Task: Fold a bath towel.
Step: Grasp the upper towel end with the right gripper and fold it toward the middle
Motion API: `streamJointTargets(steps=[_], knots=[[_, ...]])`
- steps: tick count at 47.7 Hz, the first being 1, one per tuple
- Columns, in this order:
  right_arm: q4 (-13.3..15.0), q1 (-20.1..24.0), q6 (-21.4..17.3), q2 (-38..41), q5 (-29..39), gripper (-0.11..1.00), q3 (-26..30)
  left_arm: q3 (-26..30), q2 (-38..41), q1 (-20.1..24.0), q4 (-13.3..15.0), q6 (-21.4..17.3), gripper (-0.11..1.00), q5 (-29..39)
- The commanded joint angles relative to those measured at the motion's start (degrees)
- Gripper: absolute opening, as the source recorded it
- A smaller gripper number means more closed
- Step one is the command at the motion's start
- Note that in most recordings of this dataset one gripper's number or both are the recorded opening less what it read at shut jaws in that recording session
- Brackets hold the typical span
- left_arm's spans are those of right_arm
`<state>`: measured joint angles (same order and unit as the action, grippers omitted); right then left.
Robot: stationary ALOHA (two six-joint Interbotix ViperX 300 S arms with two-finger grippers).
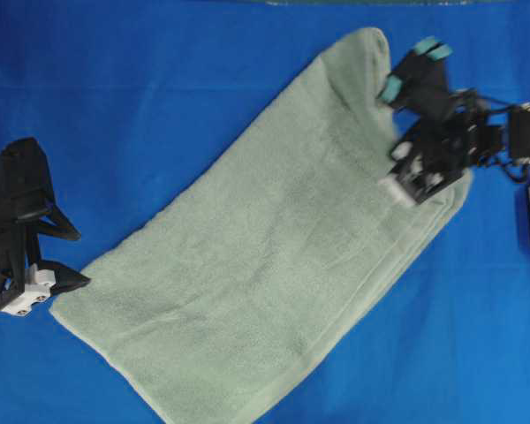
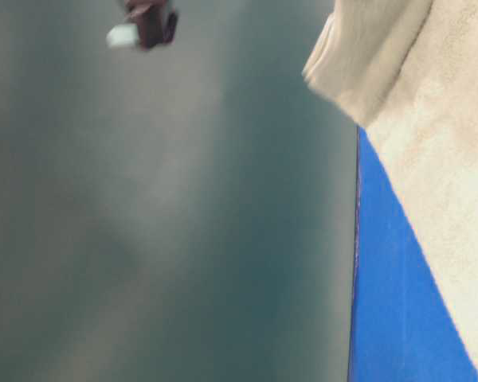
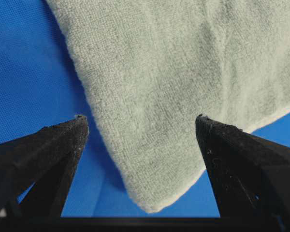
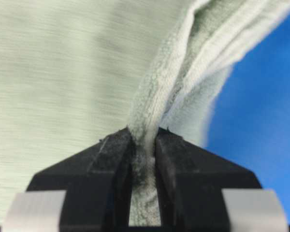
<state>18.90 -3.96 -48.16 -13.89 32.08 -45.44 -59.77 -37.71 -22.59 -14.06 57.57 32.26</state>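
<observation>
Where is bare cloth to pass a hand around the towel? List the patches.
Bare blue cloth fills the whole stretch up-left of the towel, and the corner down-right of it. It is crowded at the towel's upper right end, where the right gripper pinches it, and at its low left corner beside the open left gripper.

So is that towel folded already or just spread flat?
Folded. The towel lies doubled, with stacked layers showing at its edge by the right gripper, which pinches it.

- Blue cloth point(image 1: 159, 106): smooth, bright, covers the whole work surface.
- Blue cloth, left wrist view point(image 3: 29, 72): visible beyond and between the 2 fingertips.
- Grey-green backdrop point(image 2: 167, 223): blurred, featureless.
</observation>
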Motion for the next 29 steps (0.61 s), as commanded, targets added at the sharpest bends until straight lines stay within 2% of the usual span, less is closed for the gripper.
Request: streamJointTargets(steps=[1, 7, 15, 22, 29], knots=[[1.67, 5.54, -1.85, 4.39, 0.18, 0.18, 5.54, 1.23, 0.00, 0.00, -0.09, -0.09, 0.87, -0.35], [3.78, 11.60, -3.16, 12.22, 1.49, 0.18, 13.27, 1.23, 0.09, 0.00, -0.09, -0.09, 0.87, -0.35], [4.39, 17.49, -3.25, 20.39, 3.78, 0.18, 23.55, 1.14, 0.09, 0.00, -0.09, -0.09, 0.87, -0.35], [4.39, 20.21, -3.25, 24.08, 4.83, 0.18, 28.21, 1.14, 0.18, 0.00, -0.09, -0.26, 0.87, -0.35], [4.31, 21.18, -3.34, 25.93, 4.48, 0.18, 29.09, 1.14, 0.18, 0.00, -0.09, -0.35, 0.87, -0.35]])
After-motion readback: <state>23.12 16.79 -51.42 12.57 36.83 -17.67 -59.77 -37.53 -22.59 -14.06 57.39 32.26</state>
